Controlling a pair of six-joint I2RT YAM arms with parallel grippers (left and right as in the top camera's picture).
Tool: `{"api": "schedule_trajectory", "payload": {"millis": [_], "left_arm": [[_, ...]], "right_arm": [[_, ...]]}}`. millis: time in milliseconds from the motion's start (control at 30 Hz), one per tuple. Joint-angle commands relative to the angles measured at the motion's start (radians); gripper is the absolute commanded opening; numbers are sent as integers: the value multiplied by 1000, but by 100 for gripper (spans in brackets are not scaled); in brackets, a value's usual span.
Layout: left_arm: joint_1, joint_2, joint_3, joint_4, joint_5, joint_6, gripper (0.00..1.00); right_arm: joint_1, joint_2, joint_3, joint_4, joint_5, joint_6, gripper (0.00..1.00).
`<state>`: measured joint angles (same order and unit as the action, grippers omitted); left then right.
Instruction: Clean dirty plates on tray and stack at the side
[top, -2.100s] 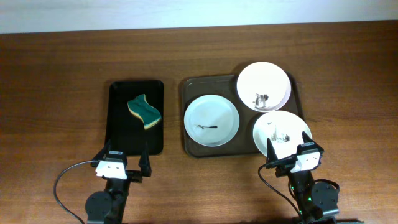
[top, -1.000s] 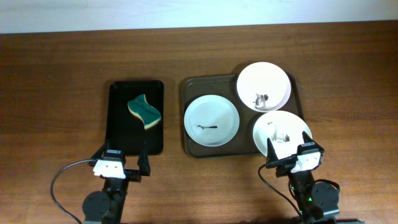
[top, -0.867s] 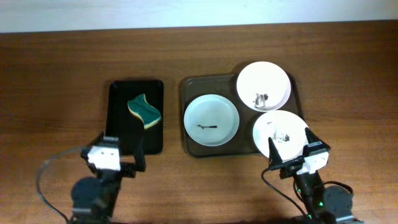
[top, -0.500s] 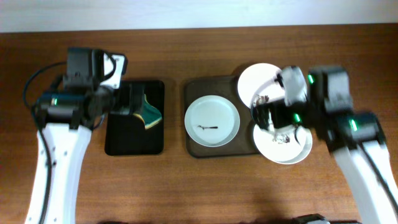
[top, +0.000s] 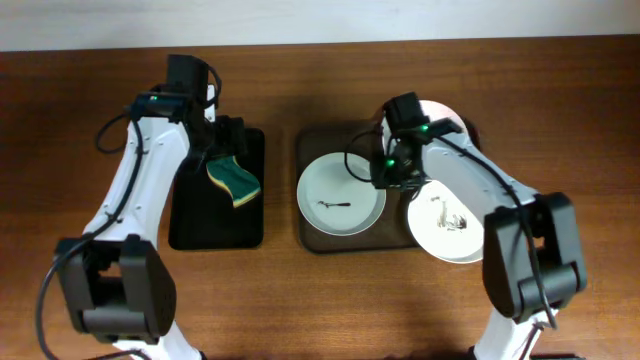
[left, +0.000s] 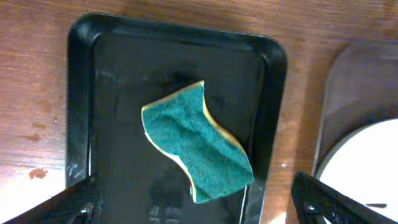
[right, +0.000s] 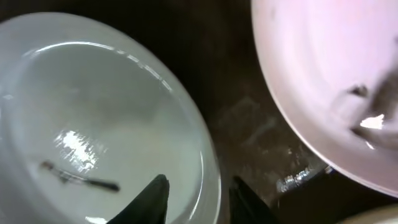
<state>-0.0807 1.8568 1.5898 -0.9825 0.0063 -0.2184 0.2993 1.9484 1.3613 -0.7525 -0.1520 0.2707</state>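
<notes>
Three white plates lie on the dark brown tray (top: 308, 236): a left plate (top: 335, 200) with a dark smear, a back right plate (top: 452, 118) largely under my right arm, and a front right plate (top: 455, 225) with smudges. My right gripper (top: 390, 172) straddles the left plate's right rim (right: 210, 177), jaws narrowed, one fingertip (right: 157, 198) inside the plate and the other on the tray side, a gap still showing. The back right plate (right: 323, 74) is beside it. My left gripper (top: 225, 140) hangs wide open over a green sponge (left: 199, 149).
The sponge (top: 233, 180) lies on a smaller black tray (top: 190, 225) left of the brown tray. Bare wooden table (top: 560, 120) surrounds both trays. A strip of brown tray floor (right: 249, 124) shows between the two plates.
Both arms have swung from the table's front edge out over the trays. The right jaws have narrowed around the left plate's rim. The left gripper has come over the sponge.
</notes>
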Motion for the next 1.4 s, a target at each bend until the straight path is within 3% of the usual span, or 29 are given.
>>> {"api": "schedule_trajectory", "payload": {"millis": [0,67,167,367,533,567,633,733,833,900,933,967,1033,1100,1200,1300,1367], "left_arm": [[6,35,14,25,-14,-21,92],[6,46,14,37,-14,-21,84],[5,78,12,27,-14,-83,56],[-12,243,11,9,31,-160,60],[-21,304,11,6,47,-208,37],[-29,304,11,1,50,-208,38],[-51,305,3,-1,50,-208,63],[-49,304,12,-11,31,-246,67],[-32,303,34,-39,3,-346,52],[-32,304,33,-44,-63,-350,31],[-33,304,32,-44,-85,-350,11],[-32,304,31,-43,-108,-350,0],[-32,304,31,-43,-127,-349,0],[-32,303,39,-32,-132,-290,0],[-33,303,191,-121,-126,-184,0],[-45,303,386,-206,17,0,0],[-74,303,391,-208,90,61,0]], "right_arm": [[28,84,11,48,60,46,30],[28,147,11,69,60,87,18],[29,168,11,69,59,106,4],[29,168,10,69,59,105,9],[29,168,10,69,59,105,13],[29,168,10,69,59,105,13],[29,168,10,69,59,105,18],[29,168,10,69,59,105,24],[29,168,10,69,59,105,25],[29,168,10,69,60,105,25],[29,168,10,69,60,105,25],[29,168,10,69,59,105,25],[29,168,10,64,59,105,20],[29,168,10,53,59,105,6],[27,167,10,42,42,105,4],[0,145,10,22,-53,105,4],[-24,145,10,-17,-65,105,4]]}}
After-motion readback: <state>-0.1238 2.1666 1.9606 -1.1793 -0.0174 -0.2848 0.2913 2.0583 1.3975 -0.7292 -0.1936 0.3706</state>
